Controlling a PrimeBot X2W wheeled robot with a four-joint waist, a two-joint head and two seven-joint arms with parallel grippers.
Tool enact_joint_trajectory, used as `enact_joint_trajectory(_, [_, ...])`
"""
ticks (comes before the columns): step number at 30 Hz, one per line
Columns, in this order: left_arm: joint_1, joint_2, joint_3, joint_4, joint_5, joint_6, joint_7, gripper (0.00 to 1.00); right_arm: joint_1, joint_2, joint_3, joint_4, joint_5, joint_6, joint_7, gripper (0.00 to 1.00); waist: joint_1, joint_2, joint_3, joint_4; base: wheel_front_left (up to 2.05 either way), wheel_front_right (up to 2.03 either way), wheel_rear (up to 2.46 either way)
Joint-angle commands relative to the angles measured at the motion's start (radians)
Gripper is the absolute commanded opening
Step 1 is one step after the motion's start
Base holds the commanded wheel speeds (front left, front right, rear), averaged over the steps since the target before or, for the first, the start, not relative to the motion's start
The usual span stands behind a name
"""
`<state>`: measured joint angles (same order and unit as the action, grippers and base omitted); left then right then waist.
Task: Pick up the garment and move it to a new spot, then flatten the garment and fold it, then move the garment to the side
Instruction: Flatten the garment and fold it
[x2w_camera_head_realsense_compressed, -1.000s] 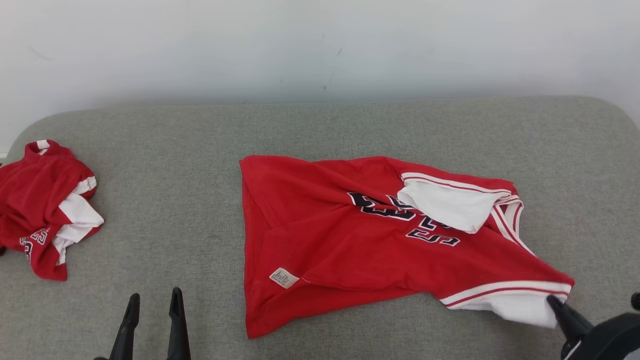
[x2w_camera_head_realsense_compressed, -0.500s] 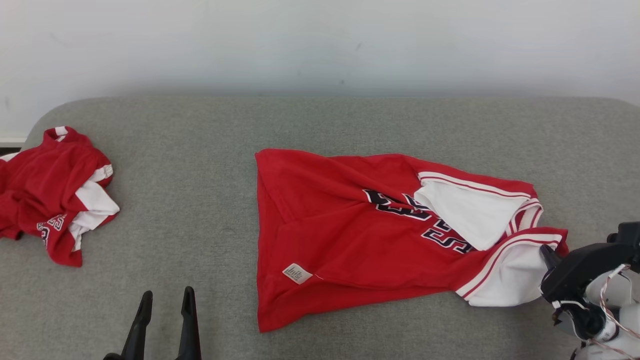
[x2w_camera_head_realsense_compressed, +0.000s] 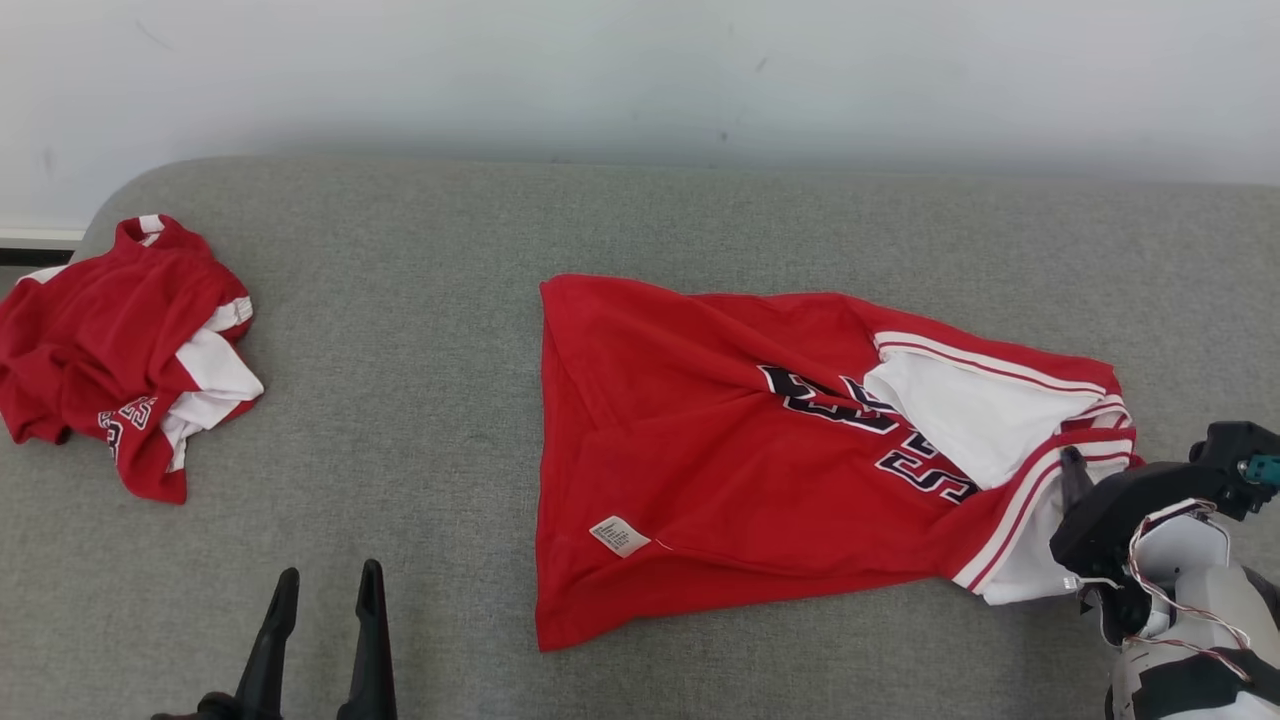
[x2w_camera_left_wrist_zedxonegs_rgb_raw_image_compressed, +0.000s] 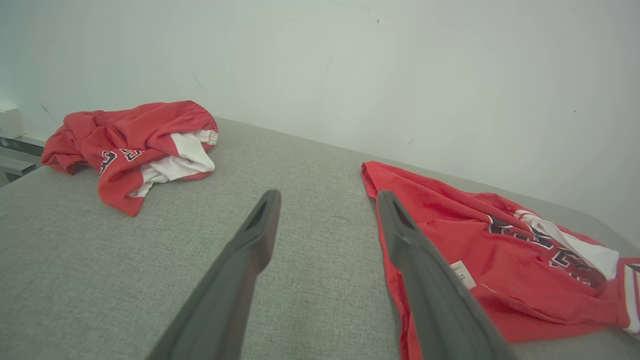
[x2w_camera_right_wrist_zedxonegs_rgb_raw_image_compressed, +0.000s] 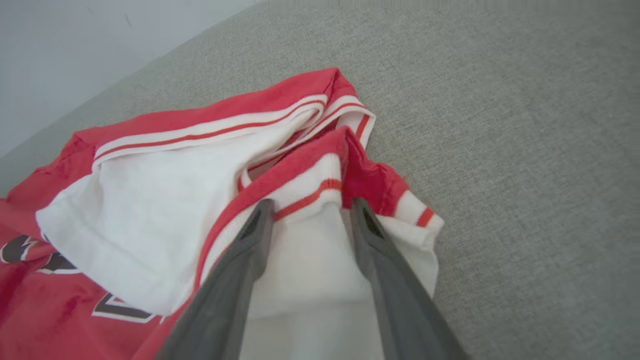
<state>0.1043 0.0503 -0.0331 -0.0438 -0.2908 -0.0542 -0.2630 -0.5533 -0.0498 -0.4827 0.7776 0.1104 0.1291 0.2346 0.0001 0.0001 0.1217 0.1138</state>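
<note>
Unreadable white tag (x2w_camera_head_realsense_compressed: 619, 536) on garment (x2w_camera_head_realsense_compressed: 720, 450); left hand (x2w_camera_left_wrist_zedxonegs_rgb_raw_image_compressed: 327, 196) spread, right hand (x2w_camera_right_wrist_zedxonegs_rgb_raw_image_compressed: 311, 204) spread astride hem.

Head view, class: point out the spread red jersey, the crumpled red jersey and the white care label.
spread red jersey (x2w_camera_head_realsense_compressed: 700, 470), head view, on its plain red body.
crumpled red jersey (x2w_camera_head_realsense_compressed: 100, 330), head view, on its red upper fold.
white care label (x2w_camera_head_realsense_compressed: 619, 536), head view, on the label's middle.

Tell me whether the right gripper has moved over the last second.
Yes. Judged against the white label on the jersey, the right gripper has gone up the head view and left.
</note>
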Motion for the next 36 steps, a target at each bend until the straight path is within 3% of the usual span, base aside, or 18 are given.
enact_joint_trajectory(1, [-0.015,0.0,0.007,0.004,0.002,-0.005,-0.002,1.0,-0.005,-0.004,0.003,0.005,-0.017,0.003,-0.017,1.0,-0.0001,-0.0001,-0.001,-0.005,0.0,0.0,0.0])
enact_joint_trajectory(8, [-0.006,0.0,0.029,0.013,-0.006,-0.003,-0.002,1.0,0.051,-0.034,0.074,-0.06,-0.076,0.003,-0.143,1.0,-0.0001,-0.0001,-0.027,-0.033,0.0,0.0,0.0])
enact_joint_trajectory(21, [0.05,0.0,0.072,0.015,-0.009,-0.006,-0.002,1.0,0.347,-0.041,0.32,-0.372,-0.051,0.003,-0.39,1.0,-0.0001,-0.0001,-0.1,-0.098,0.0,0.0,0.0])
enact_joint_trajectory(27, [0.072,0.0,0.072,0.018,-0.003,-0.001,-0.002,1.0,0.474,-0.029,0.383,-0.479,-0.052,0.003,-0.435,1.0,-0.0001,-0.0001,-0.128,-0.107,0.0,0.0,0.0])
enact_joint_trajectory(36, [0.099,0.0,0.089,0.071,0.023,-0.008,-0.002,1.0,0.596,-0.02,0.461,-0.536,-0.052,0.002,-0.473,1.0,-0.0001,-0.0001,-0.173,-0.112,0.0,0.0,0.0])
